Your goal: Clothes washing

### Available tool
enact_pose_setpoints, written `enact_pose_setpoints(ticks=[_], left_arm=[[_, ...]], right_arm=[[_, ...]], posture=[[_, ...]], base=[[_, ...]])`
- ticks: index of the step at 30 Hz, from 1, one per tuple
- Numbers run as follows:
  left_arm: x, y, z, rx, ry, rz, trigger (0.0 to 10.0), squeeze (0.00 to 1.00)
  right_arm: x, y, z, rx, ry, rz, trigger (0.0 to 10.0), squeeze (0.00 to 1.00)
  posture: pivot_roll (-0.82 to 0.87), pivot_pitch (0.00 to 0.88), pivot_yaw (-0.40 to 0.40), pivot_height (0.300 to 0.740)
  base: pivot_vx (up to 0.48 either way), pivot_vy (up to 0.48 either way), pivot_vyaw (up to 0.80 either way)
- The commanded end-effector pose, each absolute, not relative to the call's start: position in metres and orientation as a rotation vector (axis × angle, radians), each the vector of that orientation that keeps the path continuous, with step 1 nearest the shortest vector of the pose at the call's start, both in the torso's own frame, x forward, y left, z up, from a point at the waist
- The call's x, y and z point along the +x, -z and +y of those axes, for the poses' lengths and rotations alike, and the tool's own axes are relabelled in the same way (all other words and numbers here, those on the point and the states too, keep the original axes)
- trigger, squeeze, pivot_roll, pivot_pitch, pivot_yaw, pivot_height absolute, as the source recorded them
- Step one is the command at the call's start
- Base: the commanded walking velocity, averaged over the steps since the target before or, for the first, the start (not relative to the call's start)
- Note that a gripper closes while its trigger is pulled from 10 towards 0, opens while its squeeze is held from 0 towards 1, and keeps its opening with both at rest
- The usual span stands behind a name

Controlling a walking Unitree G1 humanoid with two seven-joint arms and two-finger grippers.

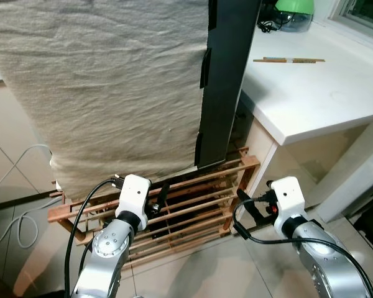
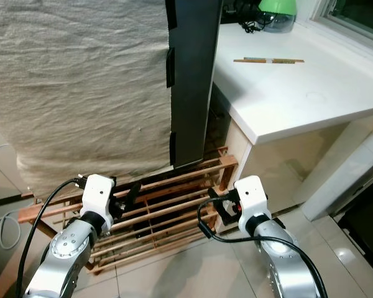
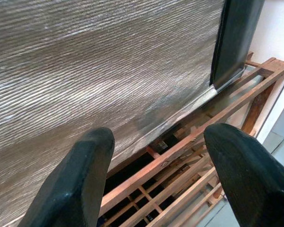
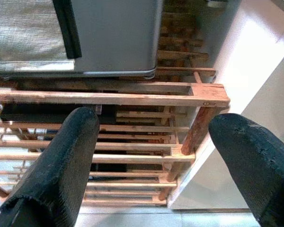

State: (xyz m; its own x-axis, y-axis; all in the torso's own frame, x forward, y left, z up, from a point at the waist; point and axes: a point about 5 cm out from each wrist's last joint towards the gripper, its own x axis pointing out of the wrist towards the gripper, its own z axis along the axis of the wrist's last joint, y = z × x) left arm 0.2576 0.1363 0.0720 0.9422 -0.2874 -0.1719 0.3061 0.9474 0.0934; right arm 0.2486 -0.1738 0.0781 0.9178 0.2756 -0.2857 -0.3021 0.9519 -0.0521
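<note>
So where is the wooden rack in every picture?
Left eye view: rack low in the middle, under the cloth.
Right eye view: rack low, just left of middle.
Left wrist view: rack between the fingers.
Right wrist view: rack across the middle.
Shared landmark: the dark panel standing on the rack.

No text, label, brand, number or sign can be read on the beige cloth cover [image 1: 105,93], the slatted wooden rack [image 1: 193,205] or the white counter [image 1: 323,93].
</note>
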Motion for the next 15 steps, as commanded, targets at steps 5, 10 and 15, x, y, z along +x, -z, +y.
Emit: enact_pose_setpoints(ticks=[5,10,15], left_arm=[[0.270,-0.090,0.135,0.142,0.300,0.107,10.0,0.00],[0.281,-0.107,0.132,0.135,0.312,0.076,10.0,0.00],[0.296,-0.147,0.127,0.029,0.328,-0.029,10.0,1.00]], right_arm=[[0.257,-0.097,-0.178,-0.032,-0.210,0.208,10.0,0.00],[0.268,-0.121,-0.178,-0.023,-0.140,0.093,10.0,0.00],[0.282,-0.156,-0.161,0.100,-0.101,-0.025,10.0,1.00]], posture=[[-0.06,0.000,0.009,0.740],[-0.06,0.000,0.021,0.740],[-0.06,0.000,0.022,0.740]], base=[[-0.323,0.000,0.00],[-0.191,0.000,0.00],[0.000,0.000,0.00]])
